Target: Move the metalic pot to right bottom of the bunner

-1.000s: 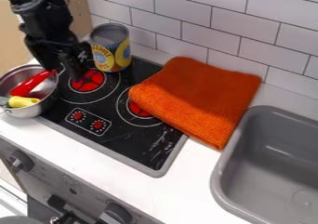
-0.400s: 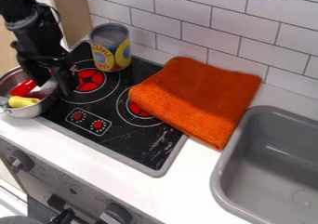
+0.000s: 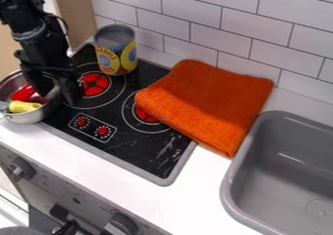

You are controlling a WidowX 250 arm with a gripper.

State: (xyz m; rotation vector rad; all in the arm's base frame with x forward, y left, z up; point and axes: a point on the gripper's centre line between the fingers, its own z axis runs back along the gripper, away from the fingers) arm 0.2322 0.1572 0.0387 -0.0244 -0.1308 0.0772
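Compared with the earlier frames, we see that the black two-finger gripper (image 3: 56,91) has moved down and toward the left edge of the view, and it is now at the right side of the round silver metal pot (image 3: 34,115). One second before, we see it higher, more above the nearby red-centred burner (image 3: 96,84). We notice no change in the place of the pot: it sits at the left edge of our view, at the left end of the black cooktop (image 3: 133,151). We see the fingers spread apart, one over the inside of the pot and the other outside its right rim. We cannot tell if they touch the metal.

Inside the pot we find a long red object (image 3: 23,92) and a yellow object (image 3: 25,107). Behind the pot, to the right, we see the blue and yellow can (image 3: 117,56) upright on the cooktop. We see the folded orange cloth (image 3: 205,107) partly over the other burner (image 3: 144,115), and to its right the grey sink (image 3: 280,180).
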